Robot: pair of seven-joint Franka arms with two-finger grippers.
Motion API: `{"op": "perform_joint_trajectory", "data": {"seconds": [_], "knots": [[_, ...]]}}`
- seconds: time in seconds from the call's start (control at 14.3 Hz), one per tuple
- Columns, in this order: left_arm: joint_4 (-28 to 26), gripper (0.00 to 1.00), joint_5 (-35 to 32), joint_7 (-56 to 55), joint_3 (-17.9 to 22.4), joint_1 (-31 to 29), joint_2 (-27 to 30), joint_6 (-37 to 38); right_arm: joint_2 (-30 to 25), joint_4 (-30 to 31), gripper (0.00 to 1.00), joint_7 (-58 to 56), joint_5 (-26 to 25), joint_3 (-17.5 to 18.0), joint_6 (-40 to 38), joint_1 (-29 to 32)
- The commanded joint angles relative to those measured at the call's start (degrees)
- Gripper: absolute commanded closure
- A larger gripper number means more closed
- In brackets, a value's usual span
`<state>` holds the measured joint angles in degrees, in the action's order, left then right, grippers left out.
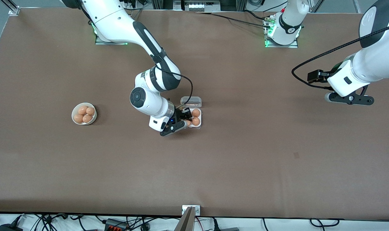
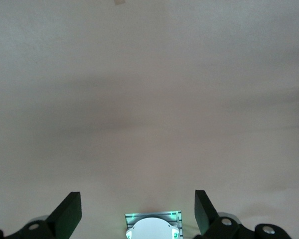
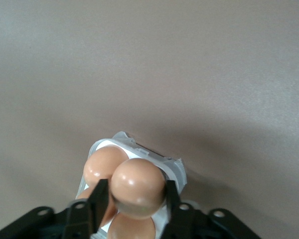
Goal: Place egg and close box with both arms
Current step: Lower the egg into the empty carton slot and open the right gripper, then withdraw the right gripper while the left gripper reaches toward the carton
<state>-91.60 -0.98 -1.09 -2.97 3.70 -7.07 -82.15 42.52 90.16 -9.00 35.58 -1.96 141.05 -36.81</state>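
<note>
Brown tabletop (image 1: 213, 166) fills the frame; at its centre the egg (image 3: 138, 187) is seemingly gripped between the right gripper (image 1: 183, 121) fingers, directly above the box (image 1: 194, 118). Upper right, the left gripper (image 1: 350, 98) waits wide.

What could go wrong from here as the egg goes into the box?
The right gripper has the egg between its fingers over the box, right against another egg; letting go off-centre could knock them together or leave it perched. The clear lid stands open close to the right arm, so pulling out could snag it. The left gripper waits open, away from the box.
</note>
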Motion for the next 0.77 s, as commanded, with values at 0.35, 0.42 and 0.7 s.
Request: {"op": "perform_joint_trajectory", "data": {"seconds": [0.35,0.42,0.7], "knots": [[0.98,0.59,-0.08,1.0,-0.11,-0.18,-0.22,0.58,-10.34,-3.57,0.0,5.13,-8.57,-9.98,-18.04,-0.1],[0.98,0.75,0.01,1.0,-0.11,-0.09,-0.22,0.67,-11.66,-5.33,0.0,5.13,-9.46,-12.26,-23.05,0.07],[1.16,0.99,0.45,-0.06,-0.2,0.35,-0.22,0.23,-13.52,-12.88,0.0,5.13,-9.47,-23.42,-42.03,-0.1]]}}
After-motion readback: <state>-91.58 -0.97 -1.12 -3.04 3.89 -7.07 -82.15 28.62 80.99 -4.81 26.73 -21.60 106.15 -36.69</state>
